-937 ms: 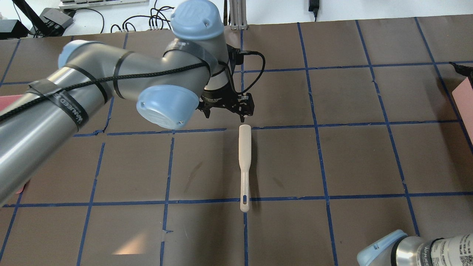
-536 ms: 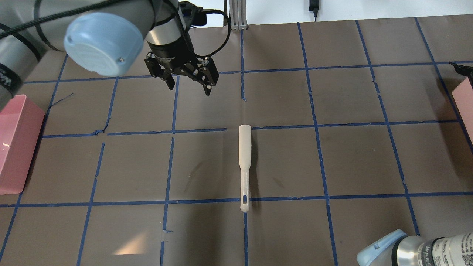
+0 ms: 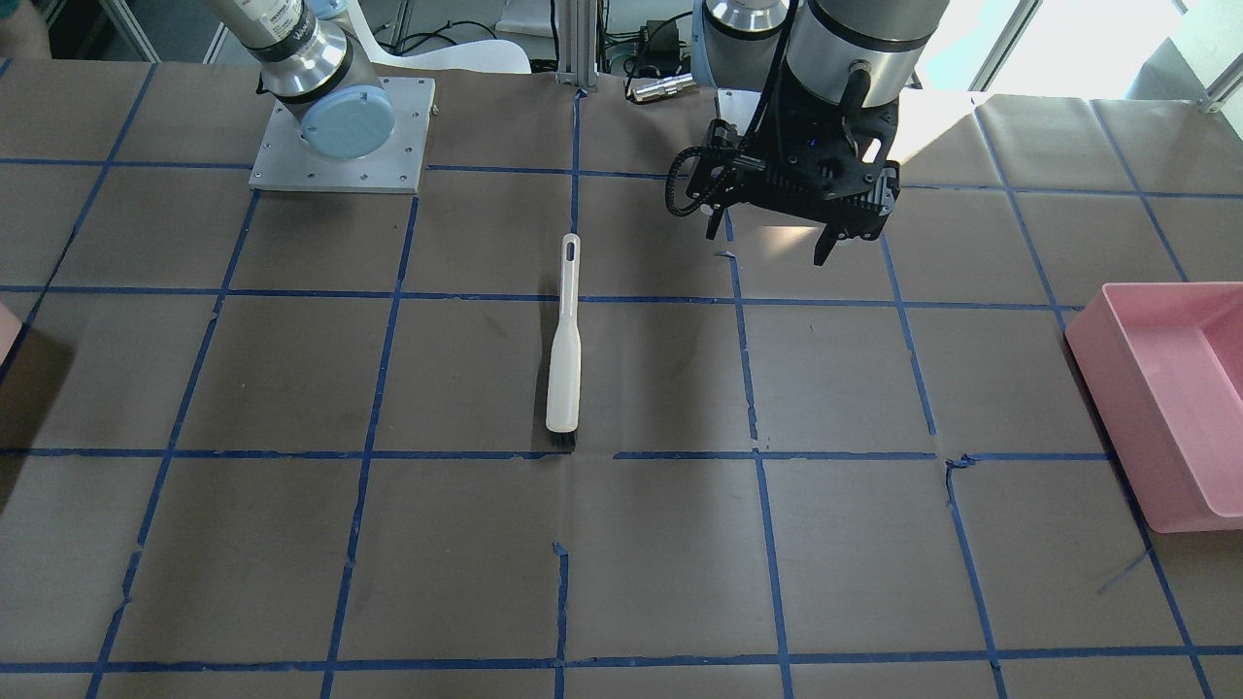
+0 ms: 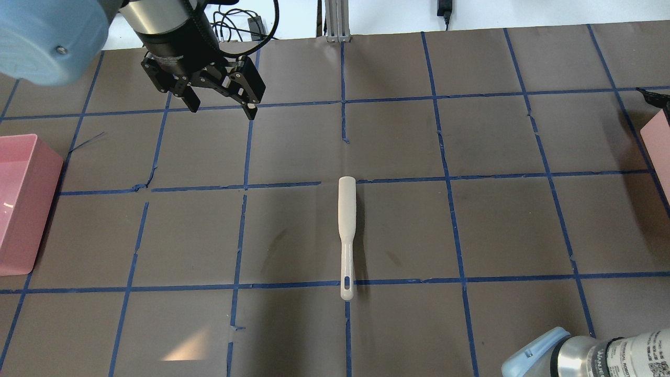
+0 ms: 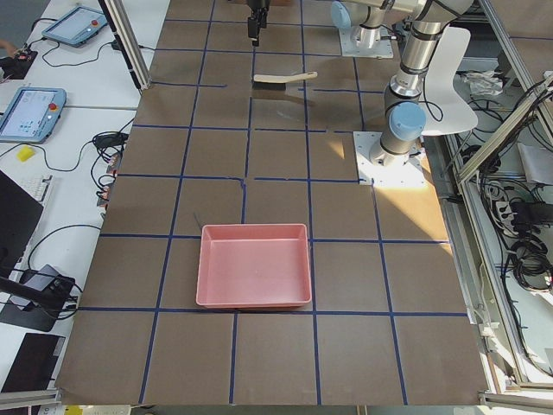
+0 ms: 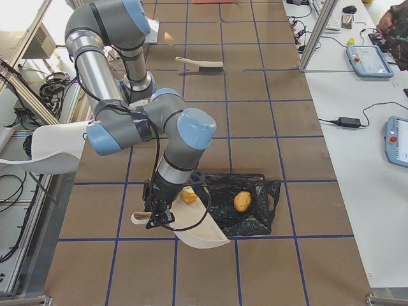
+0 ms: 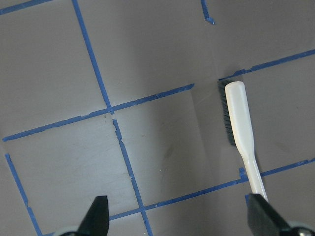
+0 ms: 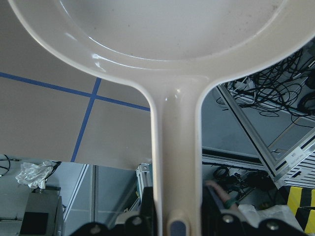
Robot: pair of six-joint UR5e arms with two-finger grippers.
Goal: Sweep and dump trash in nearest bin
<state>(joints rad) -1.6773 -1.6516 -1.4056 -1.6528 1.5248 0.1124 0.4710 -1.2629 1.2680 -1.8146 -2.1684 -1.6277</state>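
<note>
Right end effector (image 8: 176,216) grips one dustpan (image 6: 201,233) by the handle. Two trash lumps show: a yellow lump (image 6: 189,195) just beside it, an orange lump (image 6: 241,201) on a bag (image 6: 255,220) past it. One brush (image 4: 346,220) lies farther off. Left end effector (image 4: 222,111), spread wide and empty, has swung away from the brush head it earlier hovered by.

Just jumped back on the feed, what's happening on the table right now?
The right gripper has its jaws shut on the handle of a cream dustpan, held high beside a black bag. An orange lump lies on the bag and a yellowish chunk sits at the pan's edge. The brush lies alone mid-table, untouched. The left gripper hovers with jaws open, well off to one side of it, holding nothing.
</note>
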